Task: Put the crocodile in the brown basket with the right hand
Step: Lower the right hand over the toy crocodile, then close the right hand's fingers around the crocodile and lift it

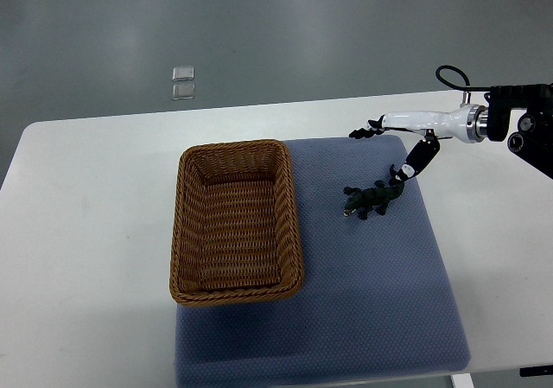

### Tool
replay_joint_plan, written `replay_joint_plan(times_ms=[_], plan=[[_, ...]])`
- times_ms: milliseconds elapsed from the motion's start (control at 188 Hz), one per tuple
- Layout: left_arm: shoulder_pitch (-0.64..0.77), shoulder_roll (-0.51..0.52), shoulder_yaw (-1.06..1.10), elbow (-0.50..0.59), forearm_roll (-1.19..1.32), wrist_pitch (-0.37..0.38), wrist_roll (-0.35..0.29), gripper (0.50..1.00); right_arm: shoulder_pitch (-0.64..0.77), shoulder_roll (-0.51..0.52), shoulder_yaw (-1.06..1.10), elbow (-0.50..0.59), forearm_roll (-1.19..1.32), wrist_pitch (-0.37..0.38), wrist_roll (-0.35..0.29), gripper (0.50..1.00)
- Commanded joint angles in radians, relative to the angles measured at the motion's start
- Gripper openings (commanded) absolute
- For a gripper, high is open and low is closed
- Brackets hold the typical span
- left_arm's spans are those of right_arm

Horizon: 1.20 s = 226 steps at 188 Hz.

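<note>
Blue mat (pixel 363 319) is covering the bench (pixel 86 232) front, with the brown basket (pixel 236 295) sitting empty on its left part. Crocodile (pixel 371 200) is lying on the mat right of the basket, tail toward the right hand (pixel 399 150), whose fingers are hanging spread, holding nothing, one fingertip nearly touching the tail. Best closing around the body, not the tail, then lifting over the basket rim. Nothing is blocking the way; small clear packets (pixel 182 82) are lying on the floor beyond.

A white table (pixel 95 198) carries a blue mat (pixel 371 293) on its right and near part, while on the grey floor (pixel 302 34) beyond the far edge lie two small clear squares (pixel 182 83), one just beside the other.
</note>
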Motion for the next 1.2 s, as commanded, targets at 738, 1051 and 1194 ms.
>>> replay_joint_plan(times_ms=[738,1051,1194], plan=[[0.000,0.000,0.001,0.000,0.000,0.000,-0.001,1.000,0.022,0.018,-0.184,0.060,-0.007,-0.169,0.002,0.909],[0.000,0.000,-0.001,0.000,0.000,0.000,-0.001,1.000,-0.018,0.020,-0.221,0.059,-0.015,-0.242,0.003,0.901],[0.000,0.000,-0.001,0.000,0.000,0.000,0.000,1.000,-0.019,0.020,-0.233,0.059,-0.015,-0.258,0.003,0.901]])
